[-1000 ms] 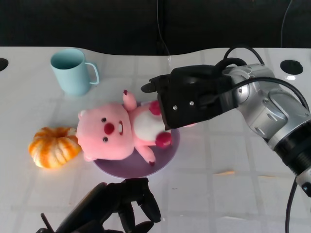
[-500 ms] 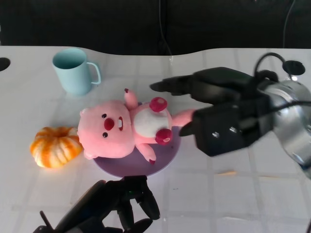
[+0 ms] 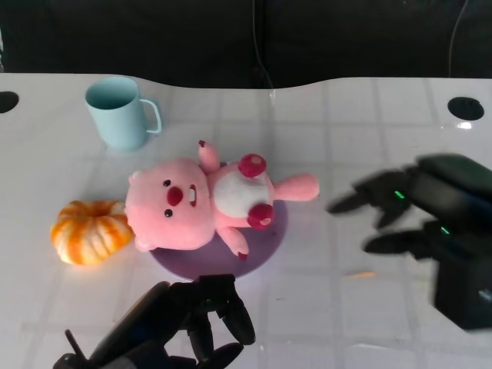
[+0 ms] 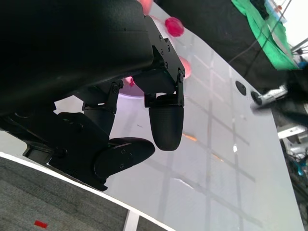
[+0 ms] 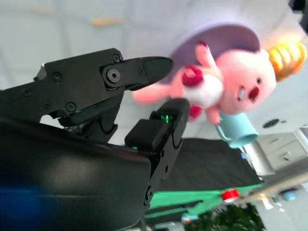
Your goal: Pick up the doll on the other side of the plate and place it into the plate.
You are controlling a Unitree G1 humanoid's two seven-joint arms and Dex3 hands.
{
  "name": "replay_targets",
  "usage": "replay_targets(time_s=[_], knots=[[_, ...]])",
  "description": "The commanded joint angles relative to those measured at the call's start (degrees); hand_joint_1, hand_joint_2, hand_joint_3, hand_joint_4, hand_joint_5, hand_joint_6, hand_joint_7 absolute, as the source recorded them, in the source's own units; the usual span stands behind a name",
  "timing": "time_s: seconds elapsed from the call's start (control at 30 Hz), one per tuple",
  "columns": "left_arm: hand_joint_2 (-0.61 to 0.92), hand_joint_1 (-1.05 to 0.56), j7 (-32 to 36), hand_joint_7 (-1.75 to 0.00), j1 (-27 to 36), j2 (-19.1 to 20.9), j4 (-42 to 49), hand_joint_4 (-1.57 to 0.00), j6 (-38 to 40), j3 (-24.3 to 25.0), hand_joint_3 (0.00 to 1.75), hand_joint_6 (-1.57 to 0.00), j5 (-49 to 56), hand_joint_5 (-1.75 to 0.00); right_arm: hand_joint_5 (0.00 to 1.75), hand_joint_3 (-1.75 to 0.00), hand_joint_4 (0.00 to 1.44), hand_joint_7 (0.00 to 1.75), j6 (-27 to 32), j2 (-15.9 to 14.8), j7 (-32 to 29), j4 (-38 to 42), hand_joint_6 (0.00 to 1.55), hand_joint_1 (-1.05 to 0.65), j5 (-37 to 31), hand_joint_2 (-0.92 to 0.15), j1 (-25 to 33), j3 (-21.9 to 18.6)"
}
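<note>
The pink plush doll lies on its back across the purple plate, head hanging over the plate's left rim. It also shows in the right wrist view as the doll on the plate. My right hand is blurred, well to the right of the plate, fingers spread and holding nothing. My left hand sits at the table's near edge just in front of the plate, fingers curled, nothing in them. In the left wrist view the left hand's fingers hang over the white table.
A light blue mug stands behind the doll at the left. An orange pumpkin-shaped toy lies left of the doll's head. Black round holes mark the table's far corners.
My right hand let go of the doll and drew back to the right, away from the plate. The doll stays lying on the plate. My left hand has barely moved.
</note>
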Motion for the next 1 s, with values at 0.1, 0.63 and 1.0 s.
replay_targets(time_s=[0.1, 0.63, 1.0], knots=[[0.63, -0.18, 0.15, -1.35, 0.26, 0.5, -1.09, -0.7, 0.46, 0.29, 0.89, -0.69, -0.32, -1.75, 0.49, -0.08, 1.09, 0.16, -0.43, -2.48, -0.66, -3.51, 0.97, -0.22, 1.9, -0.92, 7.45, -3.43], [0.61, -0.2, -1.44, -1.36, 0.07, 3.83, -0.81, -0.64, -0.09, 3.36, 0.91, -0.67, -2.58, -1.75, 1.31, -0.52, 0.89, 0.38, 2.07, 1.7, -8.55, -6.52, 1.15, 0.02, -3.91, -0.73, 17.91, -0.75], [0.63, -0.19, -2.08, -1.38, 0.37, 4.25, 0.08, -0.63, 0.25, 4.01, 0.87, -0.65, -3.65, -1.75, 1.62, -1.27, 0.92, 1.17, -1.41, 1.68, -12.81, -1.84, 0.94, -0.04, -7.08, -0.37, 17.03, 1.9]])
